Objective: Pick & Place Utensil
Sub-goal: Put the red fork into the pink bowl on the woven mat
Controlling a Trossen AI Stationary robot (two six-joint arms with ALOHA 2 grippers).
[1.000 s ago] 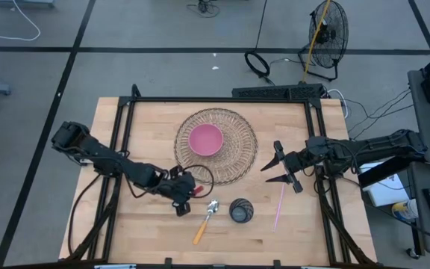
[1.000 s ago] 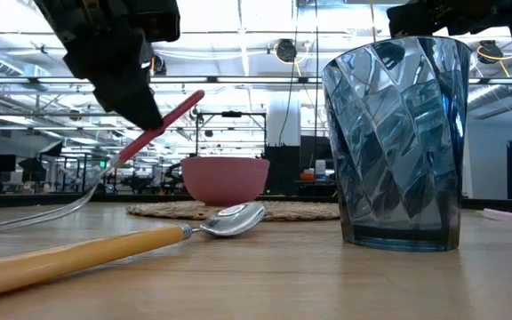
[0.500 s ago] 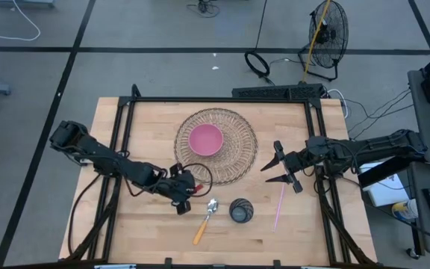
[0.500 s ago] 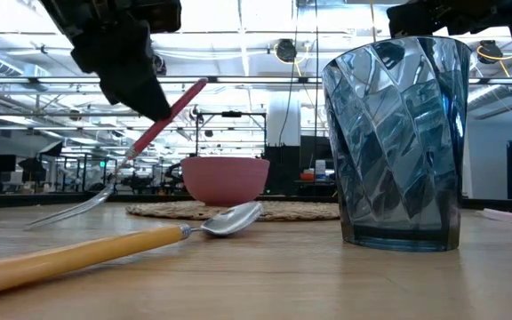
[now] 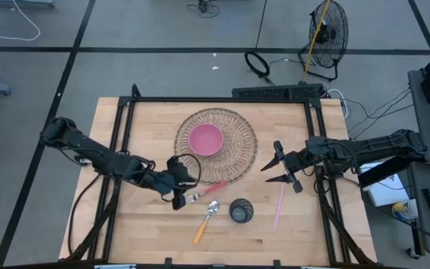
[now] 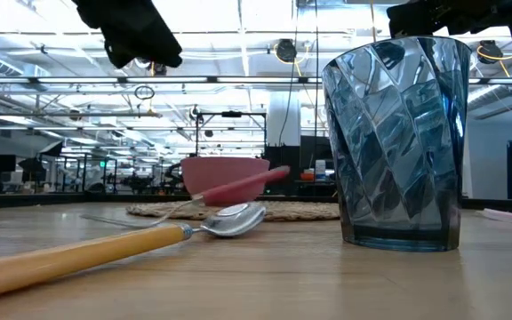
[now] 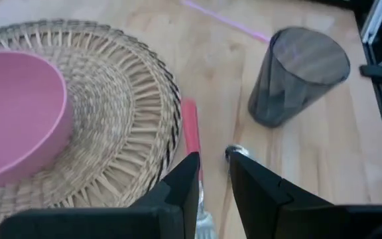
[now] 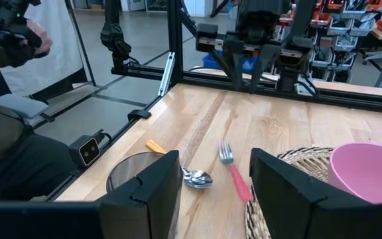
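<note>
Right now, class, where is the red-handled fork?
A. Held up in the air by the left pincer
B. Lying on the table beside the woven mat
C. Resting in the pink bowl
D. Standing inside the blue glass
B. The red-handled fork lies tilted on the table at the edge of the woven mat, with the left pincer above its tine end and not gripping it.

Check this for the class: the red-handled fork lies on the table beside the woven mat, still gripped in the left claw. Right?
Not quite. The red-handled fork does lie beside the woven mat, but the left claw has released it; the low view shows it lying free.
</note>
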